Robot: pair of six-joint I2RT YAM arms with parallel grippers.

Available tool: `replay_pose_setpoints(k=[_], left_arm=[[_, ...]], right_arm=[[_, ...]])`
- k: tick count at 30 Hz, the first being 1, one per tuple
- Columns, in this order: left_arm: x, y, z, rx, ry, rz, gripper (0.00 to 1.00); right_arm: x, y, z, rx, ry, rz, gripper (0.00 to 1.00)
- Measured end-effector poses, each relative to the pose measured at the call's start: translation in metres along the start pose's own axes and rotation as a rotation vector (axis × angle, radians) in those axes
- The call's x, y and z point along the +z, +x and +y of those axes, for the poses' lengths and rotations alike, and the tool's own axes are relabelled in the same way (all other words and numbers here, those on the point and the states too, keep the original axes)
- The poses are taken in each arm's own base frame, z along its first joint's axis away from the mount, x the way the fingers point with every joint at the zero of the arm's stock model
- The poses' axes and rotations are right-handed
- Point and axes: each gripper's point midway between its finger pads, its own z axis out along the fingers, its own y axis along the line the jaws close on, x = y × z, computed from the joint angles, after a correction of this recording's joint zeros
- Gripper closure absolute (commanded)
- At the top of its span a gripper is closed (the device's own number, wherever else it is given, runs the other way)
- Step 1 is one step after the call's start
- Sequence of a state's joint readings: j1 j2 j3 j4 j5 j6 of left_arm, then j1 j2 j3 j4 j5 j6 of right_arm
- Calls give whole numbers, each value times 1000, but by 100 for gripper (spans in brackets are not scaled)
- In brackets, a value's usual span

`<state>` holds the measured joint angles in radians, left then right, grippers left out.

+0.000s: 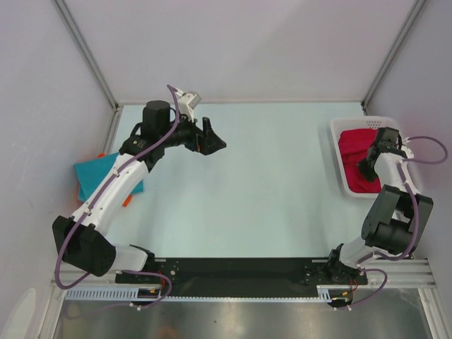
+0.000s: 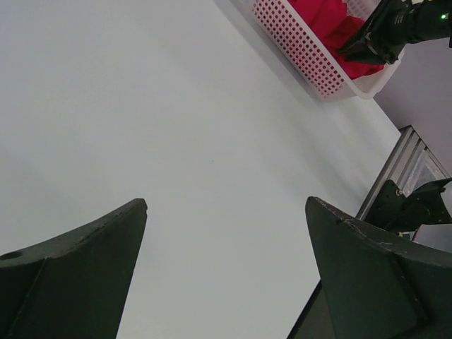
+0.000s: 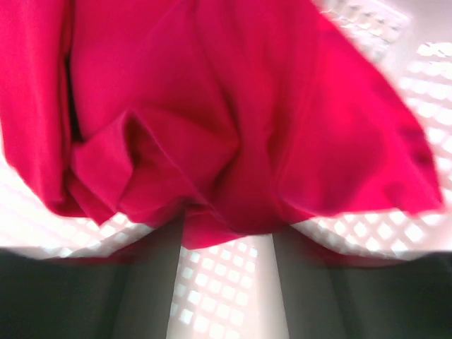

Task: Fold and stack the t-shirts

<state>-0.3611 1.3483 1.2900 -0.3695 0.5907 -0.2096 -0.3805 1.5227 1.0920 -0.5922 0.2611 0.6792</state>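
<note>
Right end effector (image 3: 229, 226) is seen half-narrowed at the bunched magenta shirt (image 3: 212, 106), hold cannot be told; if only a thin fold is pinched, cloth may be dropped or basket (image 3: 367, 20) dragged w/ it.

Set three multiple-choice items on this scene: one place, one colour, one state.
1. The magenta shirt lies: A on a chair; B in the white basket; C over the left arm.
2. The uppermost shirt at the table's left edge is: A teal; B black; C white.
3. The left pincer is: A open, empty; B shut on a shirt; C shut on the basket.
Key: B, magenta cloth fills the basket; A, teal shows there; A, its fingers stand wide apart over bare table.
</note>
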Motion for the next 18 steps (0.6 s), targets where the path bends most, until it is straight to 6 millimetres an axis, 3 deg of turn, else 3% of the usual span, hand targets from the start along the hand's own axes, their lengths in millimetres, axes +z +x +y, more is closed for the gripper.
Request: replay_pose_setpoints(k=[6, 10, 14, 18], left_arm=[[-1, 1, 4, -8, -6, 0, 0], [-1, -2, 2, -17, 5, -11, 0], [3, -5, 3, -28, 18, -19, 0], [10, -1, 5, -52, 28, -8, 0]], right_arm=[[-1, 13, 23, -73, -60, 15, 100], [-29, 6, 59, -164, -122, -31, 100], [-98, -29, 125, -231, -279, -160, 100], [-206, -62, 183, -276, -481, -311, 100]])
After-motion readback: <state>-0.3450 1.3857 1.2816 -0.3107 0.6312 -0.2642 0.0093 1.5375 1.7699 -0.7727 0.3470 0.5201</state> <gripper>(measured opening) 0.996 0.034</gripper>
